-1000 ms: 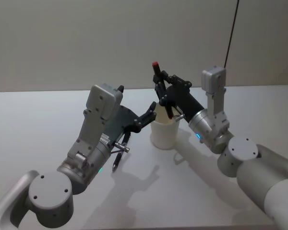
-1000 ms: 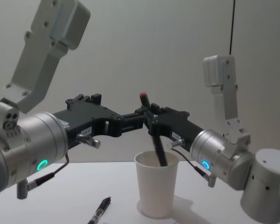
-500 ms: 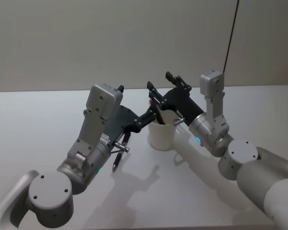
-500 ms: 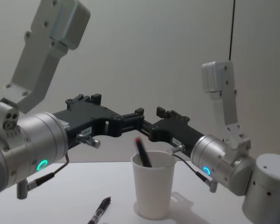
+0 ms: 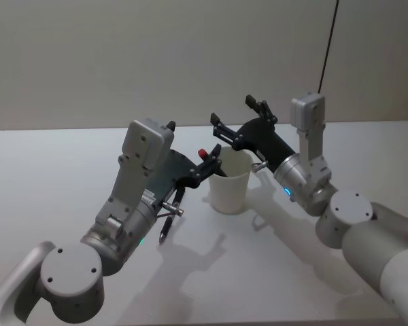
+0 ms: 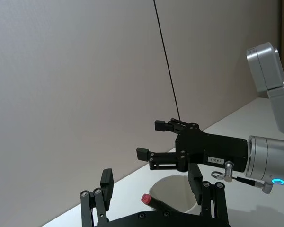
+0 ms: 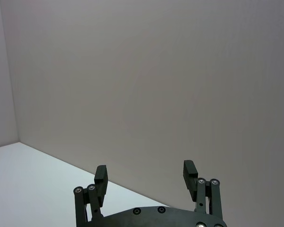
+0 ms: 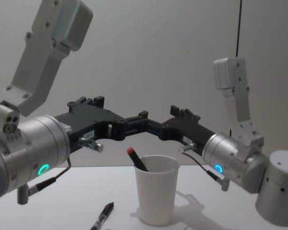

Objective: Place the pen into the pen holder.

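Note:
The white paper cup pen holder (image 5: pixel 230 187) (image 8: pixel 156 191) stands upright on the table. A black pen with a red cap (image 5: pixel 202 153) (image 8: pixel 132 154) (image 6: pixel 146 199) sits inside it, leaning on the rim on my left side. My right gripper (image 5: pixel 234 114) (image 6: pixel 151 139) (image 7: pixel 145 170) hovers just above and behind the cup, open and holding nothing. At the cup's left rim my left gripper (image 5: pixel 207 165) (image 6: pixel 150 176) is also open, beside the red cap and not gripping it. A second black pen (image 5: pixel 166 227) (image 8: pixel 102 216) lies on the table under my left arm.
The white table (image 5: pixel 47 176) meets a plain wall behind. A thin black cable (image 5: pixel 328 47) hangs down the wall at the back right. Both forearms converge over the cup from either side.
My right gripper has opened and let go of the red-capped pen, which dropped into the cup and tipped onto the left rim. That gripper then drew back a little. The left arm stayed still.

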You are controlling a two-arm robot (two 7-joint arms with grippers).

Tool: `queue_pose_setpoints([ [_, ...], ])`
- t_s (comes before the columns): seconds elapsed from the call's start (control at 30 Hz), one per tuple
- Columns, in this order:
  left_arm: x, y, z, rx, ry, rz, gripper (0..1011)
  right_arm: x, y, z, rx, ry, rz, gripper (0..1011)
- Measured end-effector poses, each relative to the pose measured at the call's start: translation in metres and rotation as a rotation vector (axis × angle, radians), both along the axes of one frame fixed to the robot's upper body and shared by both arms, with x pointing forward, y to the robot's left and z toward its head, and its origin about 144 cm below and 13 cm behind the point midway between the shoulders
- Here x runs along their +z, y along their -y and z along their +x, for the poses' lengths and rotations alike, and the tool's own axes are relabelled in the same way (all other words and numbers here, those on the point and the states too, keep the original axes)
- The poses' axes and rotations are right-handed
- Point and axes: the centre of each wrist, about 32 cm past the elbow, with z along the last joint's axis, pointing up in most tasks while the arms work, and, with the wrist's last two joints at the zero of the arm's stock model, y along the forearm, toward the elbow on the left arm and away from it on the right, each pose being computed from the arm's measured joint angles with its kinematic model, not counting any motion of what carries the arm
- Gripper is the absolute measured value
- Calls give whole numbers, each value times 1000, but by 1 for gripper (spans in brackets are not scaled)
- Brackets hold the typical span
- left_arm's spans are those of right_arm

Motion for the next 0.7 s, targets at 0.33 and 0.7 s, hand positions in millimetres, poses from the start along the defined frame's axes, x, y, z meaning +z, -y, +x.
queue_pose_setpoints([
  [0.33, 0, 0, 0, 0, 0, 0, 1004, 10, 12, -1, 1, -23, -4, 1001],
  [0.7, 0, 0, 0, 0, 0, 0, 1004, 24, 32, -18, -40, -85, -17, 1001],
])
